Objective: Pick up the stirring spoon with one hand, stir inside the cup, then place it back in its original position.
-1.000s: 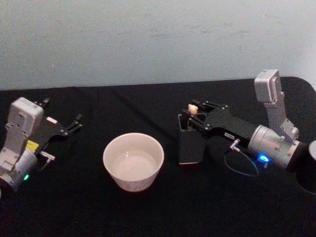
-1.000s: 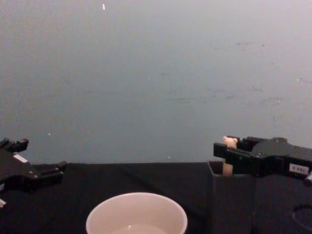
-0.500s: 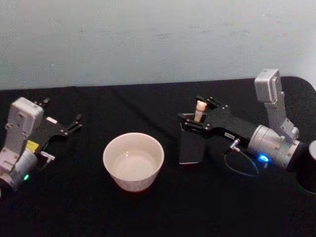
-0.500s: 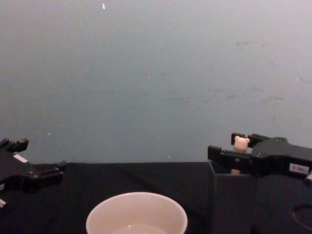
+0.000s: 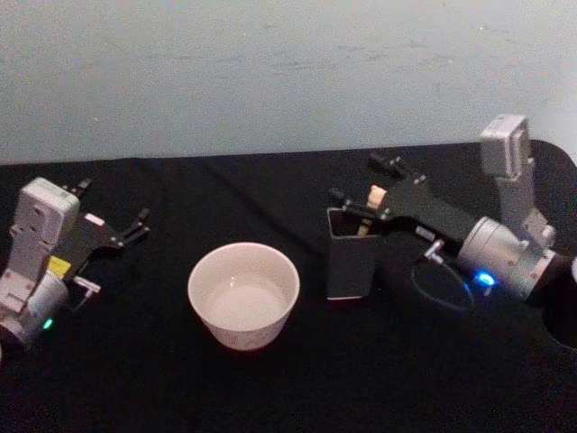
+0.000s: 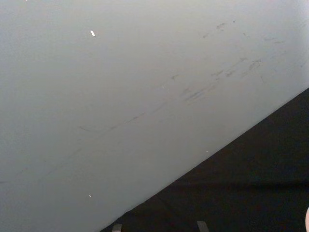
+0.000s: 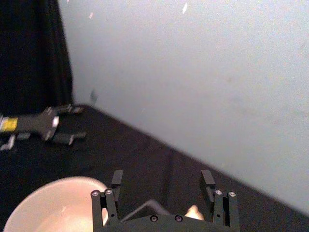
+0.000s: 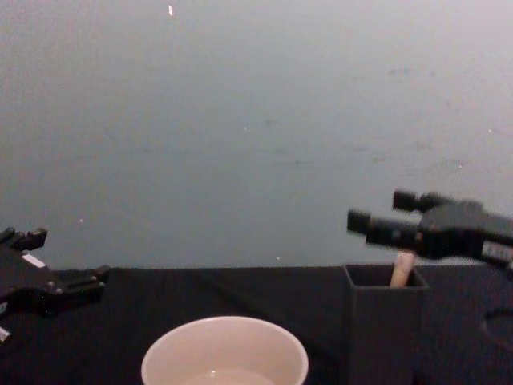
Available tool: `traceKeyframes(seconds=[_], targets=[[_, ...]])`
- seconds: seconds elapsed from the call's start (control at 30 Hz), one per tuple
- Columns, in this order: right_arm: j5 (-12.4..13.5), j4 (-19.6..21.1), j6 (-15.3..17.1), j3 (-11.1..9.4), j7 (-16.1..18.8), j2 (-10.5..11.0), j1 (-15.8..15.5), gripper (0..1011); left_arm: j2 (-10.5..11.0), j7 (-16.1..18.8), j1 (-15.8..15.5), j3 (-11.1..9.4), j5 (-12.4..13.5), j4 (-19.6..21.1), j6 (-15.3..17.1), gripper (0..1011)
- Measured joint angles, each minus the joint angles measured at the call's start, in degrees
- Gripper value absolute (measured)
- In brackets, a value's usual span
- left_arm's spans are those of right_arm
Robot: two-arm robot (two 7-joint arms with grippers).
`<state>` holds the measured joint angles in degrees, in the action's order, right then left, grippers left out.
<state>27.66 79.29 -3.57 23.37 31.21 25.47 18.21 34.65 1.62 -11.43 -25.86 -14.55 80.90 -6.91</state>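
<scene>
The stirring spoon (image 5: 369, 210) stands in the dark grey square holder (image 5: 352, 266), its cream handle (image 8: 400, 269) leaning against the rim. My right gripper (image 5: 361, 179) hovers open just above the holder (image 8: 383, 337). Its two fingers are spread wide on either side of the bear head (image 7: 193, 211) without touching it. The beige cup (image 5: 243, 293) sits on the black table left of the holder, with a pale liquid inside. My left gripper (image 5: 117, 198) is parked open at the table's left side, apart from the cup (image 8: 224, 353).
A black cloth (image 5: 288, 379) covers the table, with a pale wall (image 5: 270, 72) behind it. A thin cable loop (image 5: 442, 293) hangs from the right arm. In the right wrist view the left gripper (image 7: 63, 126) shows far off, beyond the cup (image 7: 48, 208).
My right gripper has let go of the spoon's head, spread its fingers and risen a little above the holder. The spoon now rests lower in the holder. The left arm has not moved.
</scene>
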Motion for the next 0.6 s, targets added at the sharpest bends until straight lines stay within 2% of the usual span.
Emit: traceKeyframes(seconds=[0.17, 0.23, 0.27, 0.33, 0.37, 0.4, 0.47, 0.6], targets=[[0.17, 2.33, -2.92, -3.57, -4.79, -1.37, -1.67, 1000, 0.00, 0.00, 0.00, 0.00, 0.00, 0.00, 0.00, 1001], [-0.85, 3.14, -4.53, -5.55, -9.04, -2.52, -2.75, 1000, 0.00, 0.00, 0.00, 0.00, 0.00, 0.00, 0.00, 1001], [-2.41, 3.29, -5.52, -6.56, -12.46, -3.37, -3.39, 1000, 0.00, 0.00, 0.00, 0.00, 0.00, 0.00, 0.00, 1001], [-5.10, 2.99, -6.50, -7.53, -16.81, -4.39, -3.98, 1000, 0.00, 0.00, 0.00, 0.00, 0.00, 0.00, 0.00, 1001], [-5.10, 2.99, -6.50, -7.53, -16.81, -4.39, -3.98, 1000, 0.00, 0.00, 0.00, 0.00, 0.00, 0.00, 0.00, 1001], [-6.89, 2.42, -6.51, -7.94, -19.52, -4.98, -4.28, 1000, 0.00, 0.00, 0.00, 0.00, 0.00, 0.00, 0.00, 1001], [-8.48, 1.30, -4.80, -8.22, -22.24, -5.66, -4.60, 1000, 0.00, 0.00, 0.00, 0.00, 0.00, 0.00, 0.00, 1001], [-9.17, -0.15, -1.84, -8.22, -23.21, -6.10, -4.93, 1000, 0.00, 0.00, 0.00, 0.00, 0.00, 0.00, 0.00, 1001]])
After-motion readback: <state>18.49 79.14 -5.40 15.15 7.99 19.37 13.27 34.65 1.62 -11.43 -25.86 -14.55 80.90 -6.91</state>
